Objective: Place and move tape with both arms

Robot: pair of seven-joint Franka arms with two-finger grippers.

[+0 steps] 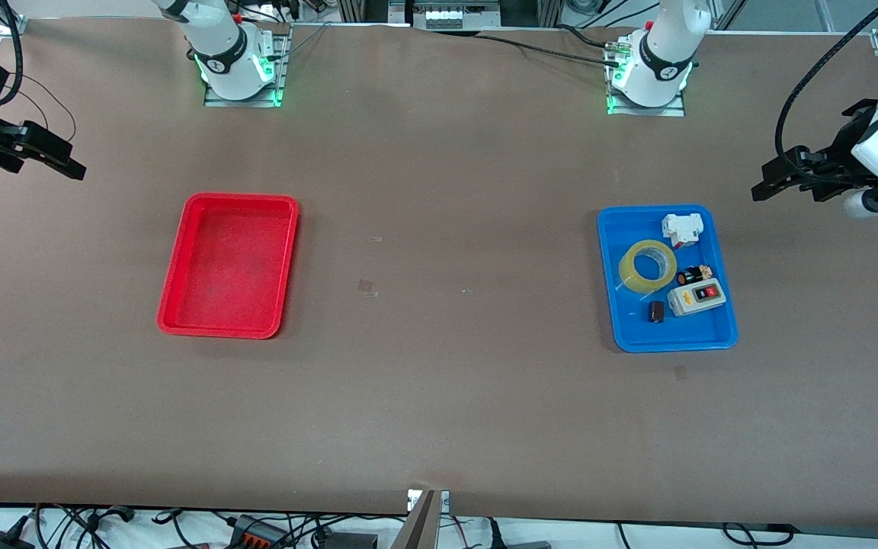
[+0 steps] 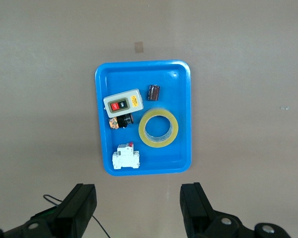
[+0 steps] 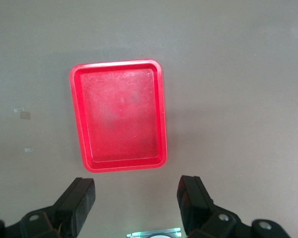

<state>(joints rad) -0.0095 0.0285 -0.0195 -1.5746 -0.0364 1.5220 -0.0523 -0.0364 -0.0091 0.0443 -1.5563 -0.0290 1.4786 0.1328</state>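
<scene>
The left gripper (image 2: 139,210) hangs spread wide and empty, up in the air above the table (image 1: 439,396) by the blue tray (image 1: 719,335). The right gripper (image 3: 135,208) is equally spread and empty, by the red tray (image 3: 161,114). The tape (image 1: 647,266) lies flat in the blue tray, just beside the grey switch box (image 1: 697,297).

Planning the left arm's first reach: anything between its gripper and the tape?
Nothing visible does. The left gripper, open, hangs outside the blue tray; the tape lies flat there, top uncovered, with a small dark part close beside it.
</scene>
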